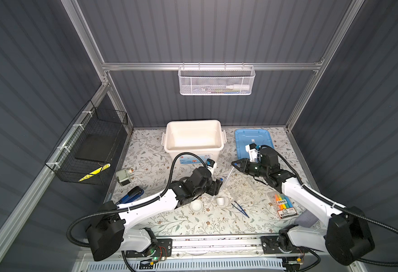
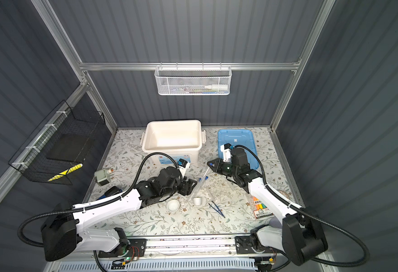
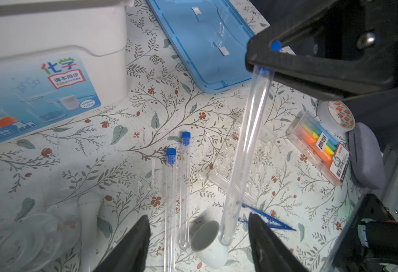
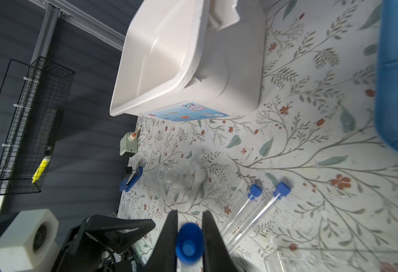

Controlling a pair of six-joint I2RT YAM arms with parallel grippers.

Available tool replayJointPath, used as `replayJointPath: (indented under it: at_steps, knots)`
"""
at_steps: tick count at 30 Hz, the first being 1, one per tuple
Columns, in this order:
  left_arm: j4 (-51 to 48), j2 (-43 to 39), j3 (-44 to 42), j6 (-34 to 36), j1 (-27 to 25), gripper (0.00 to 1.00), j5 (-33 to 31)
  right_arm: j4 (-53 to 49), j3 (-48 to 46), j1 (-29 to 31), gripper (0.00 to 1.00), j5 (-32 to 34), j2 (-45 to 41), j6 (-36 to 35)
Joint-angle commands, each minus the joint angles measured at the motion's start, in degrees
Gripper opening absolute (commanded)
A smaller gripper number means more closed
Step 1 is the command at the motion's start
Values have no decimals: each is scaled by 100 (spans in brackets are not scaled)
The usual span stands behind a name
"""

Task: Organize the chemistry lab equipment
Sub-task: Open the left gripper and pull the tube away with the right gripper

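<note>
Floral-patterned bench (image 1: 169, 221), tube-racking step. My right end effector (image 4: 190, 219) is clamped on the blue cap of one test tube (image 3: 247, 146), which slants near the clear rack (image 3: 217, 176). My left end effector (image 3: 199, 217) stands apart, empty. Next, as I judge: turn the tube upright and seat it in the rack.

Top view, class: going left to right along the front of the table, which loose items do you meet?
From the left: blue-and-black stapler, white mortar bowl, small white cup, blue tweezers, pack of coloured highlighters.

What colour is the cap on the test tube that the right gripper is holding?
Blue. The cap shows best in the right wrist view.
</note>
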Motion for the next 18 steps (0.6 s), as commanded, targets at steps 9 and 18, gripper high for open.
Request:
replayJointPath:
  at_steps: [9,18]
  knots:
    - [-348,458,297,-603,-35,76,-708,-926,-162,152,16,1984,-1210,-1378]
    - [-647,1184,571,-548,46,78,-912,-367,-451,997,16,3008,-1336,-2456]
